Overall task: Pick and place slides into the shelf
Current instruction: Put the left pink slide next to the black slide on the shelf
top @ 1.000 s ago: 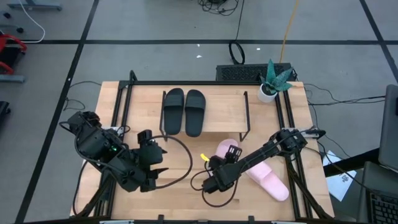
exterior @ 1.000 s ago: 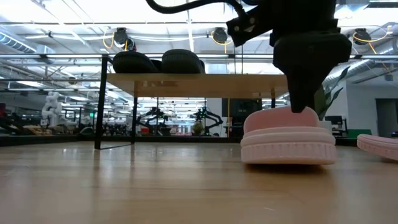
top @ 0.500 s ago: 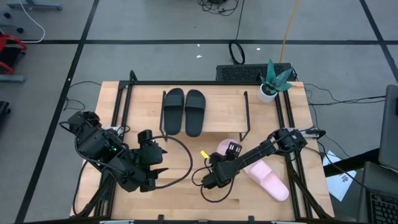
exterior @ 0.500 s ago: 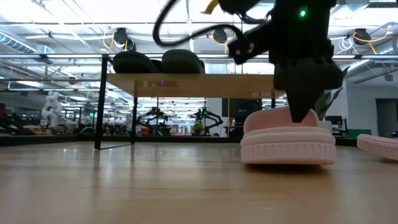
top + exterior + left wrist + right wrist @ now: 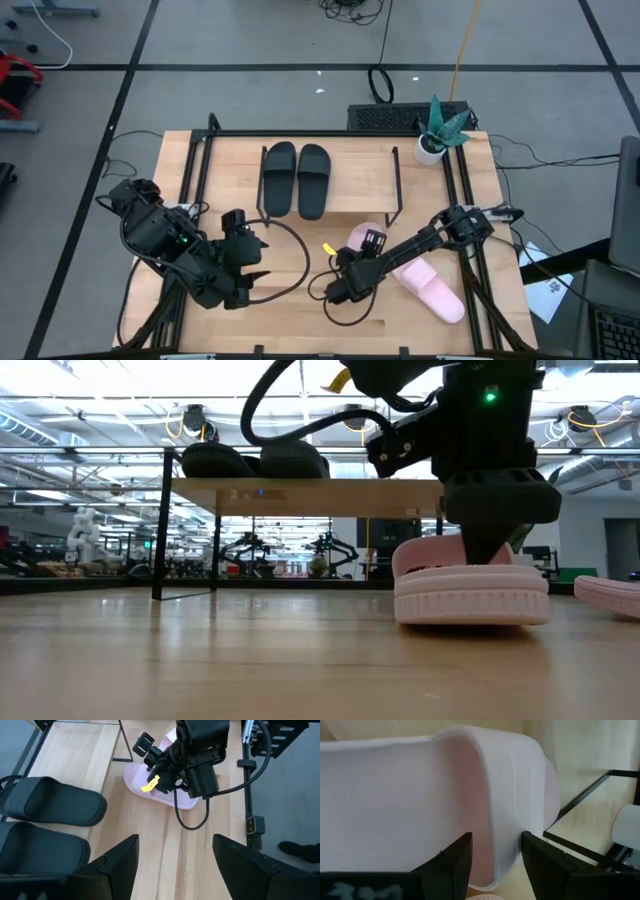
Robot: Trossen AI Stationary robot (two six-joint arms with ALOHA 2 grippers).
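A pale pink slide (image 5: pixel 360 239) lies on the tabletop in front of the shelf's right end; the low view shows its sole flat on the wood (image 5: pixel 470 598). My right gripper (image 5: pixel 351 280) stands over it from above, part open, its fingers astride its strap. The second pink slide (image 5: pixel 433 288) lies to its right. The black pair (image 5: pixel 297 178) rests side by side on the shelf's plank top (image 5: pixel 355 185). My left gripper (image 5: pixel 175 870) is open and hovers near the table's left front, touching nothing. My right gripper doesn't hold the pink slide yet; the edge of its wide strap (image 5: pixel 496 845) is between the two part-open fingers (image 5: pixel 451 865), one on either side of the strap wall. The fingers come from above, pointing down. The slide's sole (image 5: pixel 470 610) rests on the table.
A small potted plant (image 5: pixel 434 140) stands at the table's far right corner, and a keyboard (image 5: pixel 395 117) lies beyond the far edge. The shelf's black wire legs (image 5: pixel 396 190) stand just behind that slide at my right gripper. Bare wood lies between the two grippers.
My right gripper has come down onto the pink slide's strap and edged toward the shelf. The slide has slid slightly to the right in the low view, its sole staying on the table.
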